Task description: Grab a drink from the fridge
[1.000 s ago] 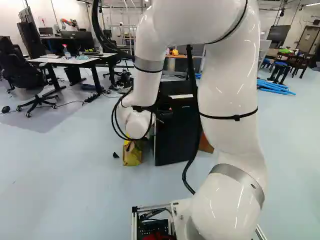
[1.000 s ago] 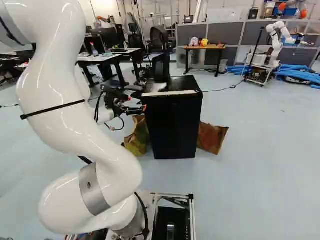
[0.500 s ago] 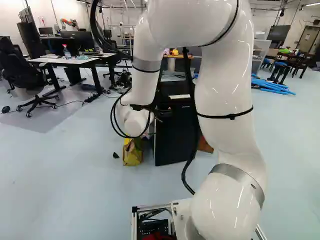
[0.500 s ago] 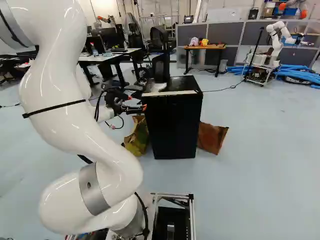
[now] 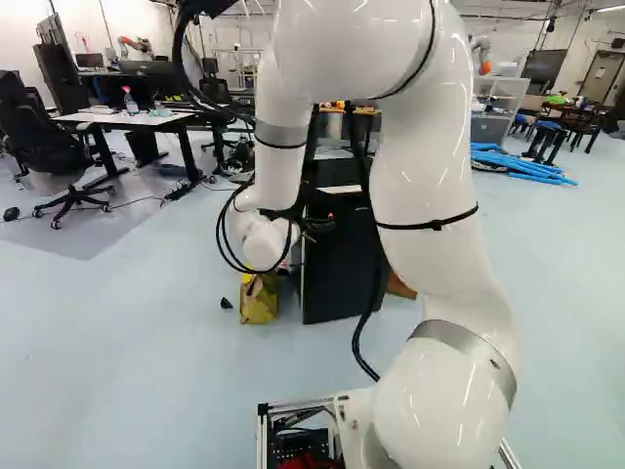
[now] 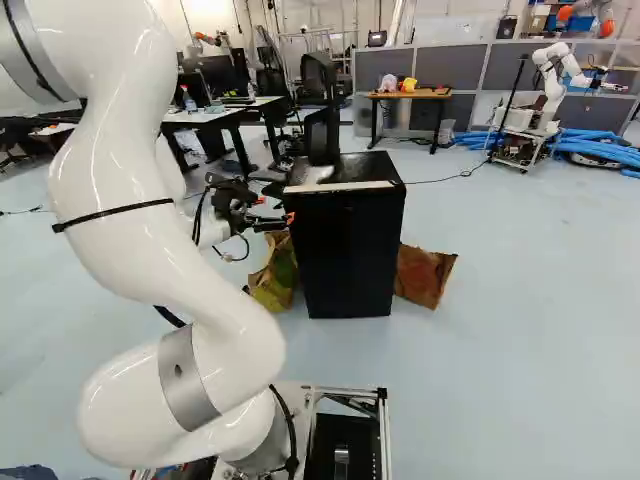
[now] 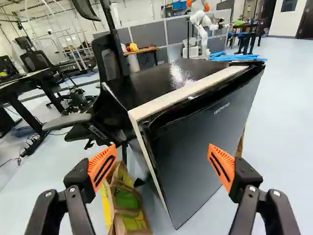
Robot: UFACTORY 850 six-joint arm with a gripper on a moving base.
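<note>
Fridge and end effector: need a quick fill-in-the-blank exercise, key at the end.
The end effector is ____, not shut. Its finger pads are ____ in colour. The door of the fridge is ____, not open. In the right base view, the brown bag without yellow on it stands to the ____ of the fridge.

Missing words: open; orange; closed; right.

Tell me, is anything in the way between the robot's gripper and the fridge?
Nothing visible stands between the open gripper and the fridge. The paper bag is on the floor beside it. The door looks shut, though, so it would block any drinks inside.
</note>
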